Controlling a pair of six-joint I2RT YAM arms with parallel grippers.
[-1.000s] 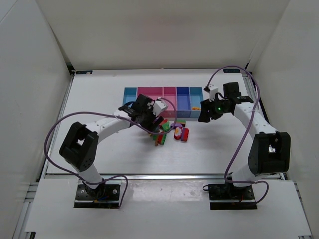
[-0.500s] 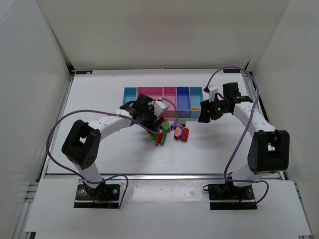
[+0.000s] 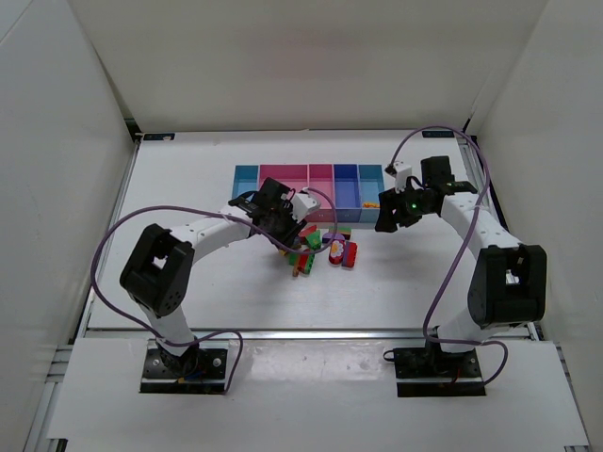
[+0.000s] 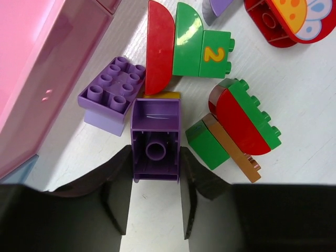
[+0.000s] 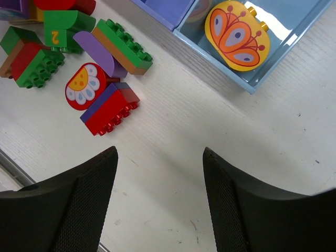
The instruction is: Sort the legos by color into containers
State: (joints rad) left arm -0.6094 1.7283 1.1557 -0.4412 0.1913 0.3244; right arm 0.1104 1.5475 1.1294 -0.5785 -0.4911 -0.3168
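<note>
My left gripper (image 4: 155, 157) is shut on a purple hollow lego (image 4: 156, 139), its fingers pressed against both sides. It sits at the edge of the lego pile (image 3: 320, 247), next to a purple studded brick (image 4: 111, 94) and red and green bricks (image 4: 186, 47). The pink bin wall (image 4: 47, 89) is just to the left. The row of containers (image 3: 311, 170) lies behind the pile. My right gripper (image 5: 159, 157) is open and empty over bare table, near the right light blue bin (image 5: 294, 31), which holds a yellow patterned lego (image 5: 237, 35).
In the right wrist view, a red-and-purple brick (image 5: 110, 107), a red flower brick (image 5: 84, 86) and green bricks (image 5: 123, 44) lie left of my right gripper. White walls enclose the table (image 3: 188, 188) on three sides. Purple cables loop from both arms.
My left arm has shifted slightly, its elbow moving right and the gripper staying nearly in place. The right arm has not moved.
</note>
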